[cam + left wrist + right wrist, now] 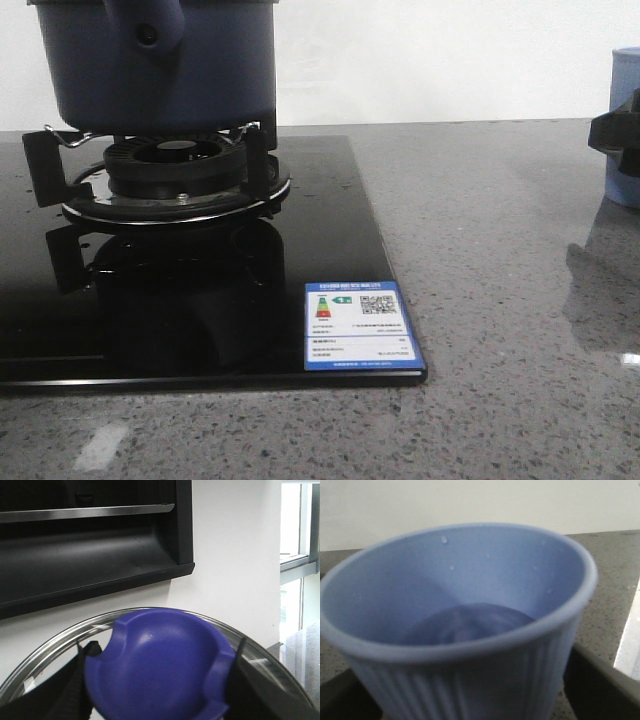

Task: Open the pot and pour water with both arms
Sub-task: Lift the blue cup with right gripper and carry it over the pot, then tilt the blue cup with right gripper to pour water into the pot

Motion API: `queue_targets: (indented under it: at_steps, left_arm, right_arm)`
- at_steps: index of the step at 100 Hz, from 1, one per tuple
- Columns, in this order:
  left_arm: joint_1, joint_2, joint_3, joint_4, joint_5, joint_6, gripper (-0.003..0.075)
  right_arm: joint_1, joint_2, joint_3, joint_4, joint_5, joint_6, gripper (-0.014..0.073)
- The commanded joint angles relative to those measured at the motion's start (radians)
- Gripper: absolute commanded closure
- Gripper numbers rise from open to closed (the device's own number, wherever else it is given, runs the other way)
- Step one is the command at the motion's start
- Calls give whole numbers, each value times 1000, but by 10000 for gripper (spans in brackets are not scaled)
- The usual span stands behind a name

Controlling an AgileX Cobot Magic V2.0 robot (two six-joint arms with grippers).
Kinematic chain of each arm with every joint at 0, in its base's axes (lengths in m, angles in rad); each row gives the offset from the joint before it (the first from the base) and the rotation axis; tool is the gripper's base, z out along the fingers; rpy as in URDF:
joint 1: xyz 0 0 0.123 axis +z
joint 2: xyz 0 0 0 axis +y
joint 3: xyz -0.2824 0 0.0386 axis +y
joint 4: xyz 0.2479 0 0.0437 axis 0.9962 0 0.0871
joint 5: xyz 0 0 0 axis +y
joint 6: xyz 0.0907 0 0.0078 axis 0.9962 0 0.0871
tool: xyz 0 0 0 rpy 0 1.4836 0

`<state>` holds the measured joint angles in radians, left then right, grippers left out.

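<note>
Nearest me is the grey speckled counter (500, 330), and on it, toward nine o'clock, the glossy black stove top (200, 330) with a blue-and-white label (360, 326) stuck at its near right corner. Beyond the label sits the round black burner (175, 170) with its pot stand. The dark blue pot (155, 60) stands on that stand at about eleven o'clock, its stubby handle (148, 25) with the small hole pointing toward me.

Out at three o'clock, at the edge of sight, the right gripper (615, 140) closes its dark fingers around the light-blue ribbed cup (460, 625); the wrist camera shows the cup upright between them, with some water at its bottom.

The left gripper (160, 680) clamps the blue knob (160, 665) of a glass lid (60, 640) with a shiny metal rim, its black fingers (70, 690) pressed on either side. Behind the lid are a white wall and a black range hood (90, 545).
</note>
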<state>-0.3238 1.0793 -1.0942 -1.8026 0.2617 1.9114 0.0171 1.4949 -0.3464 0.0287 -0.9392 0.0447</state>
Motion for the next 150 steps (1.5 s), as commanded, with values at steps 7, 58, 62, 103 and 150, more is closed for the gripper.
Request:
queue_targets:
  at_steps: [7,58,62,103,150]
  left_arm:
    - [-4,-26,-43,-62,34,-5,470]
    - [-4,-60,-30,-61,-82,-5,470]
    - [-4,-76,-14,-56,-101,-5,470]
    - [-4,-242,128,-53,-171,-5,470]
    - [-4,-285,128,-62,-204,-5,470]
  right_arm:
    - [-6,-21,-26,6,-98,-4,18]
    - [-6,-62,-26,-65,-127,-12,235]
    - [-6,-76,-26,-83,-125,-14,235]
    - [36,-296,-198,-317,183,-3,235]
    - [333,-214,-736,-369,595,5,235]
